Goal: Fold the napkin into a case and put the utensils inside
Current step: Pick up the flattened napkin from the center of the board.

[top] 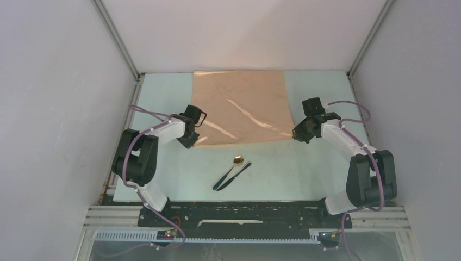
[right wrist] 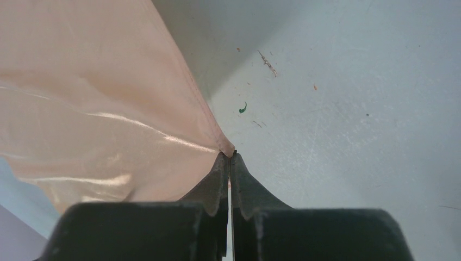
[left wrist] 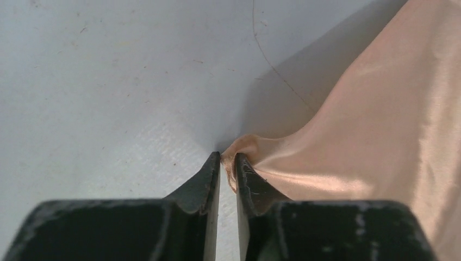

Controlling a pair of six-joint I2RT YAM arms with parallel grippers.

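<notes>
Nearest the arm bases, the utensils (top: pixel 232 174) lie close together on the tabletop (top: pixel 310 168), spoon (top: pixel 237 160) and dark knife (top: pixel 238 173) both angled toward 1 o'clock, with nothing touching them. Just beyond, here's the action: the left fingers (left wrist: pixel 209 176) pinch the 7 o'clock corner of the napkin (top: pixel 239 103), only a thin slit between them and cloth puckered at the tips. The right fingers (right wrist: pixel 217 179) are pressed tight together on the 5 o'clock corner. The cloth itself lies spread flat, running out toward 12 o'clock, with no case formed yet. I'd call this smoothing before the opening fold. Next up, the near edge needs drawing toward 6 o'clock, cloth taut so the edge lands square.
</notes>
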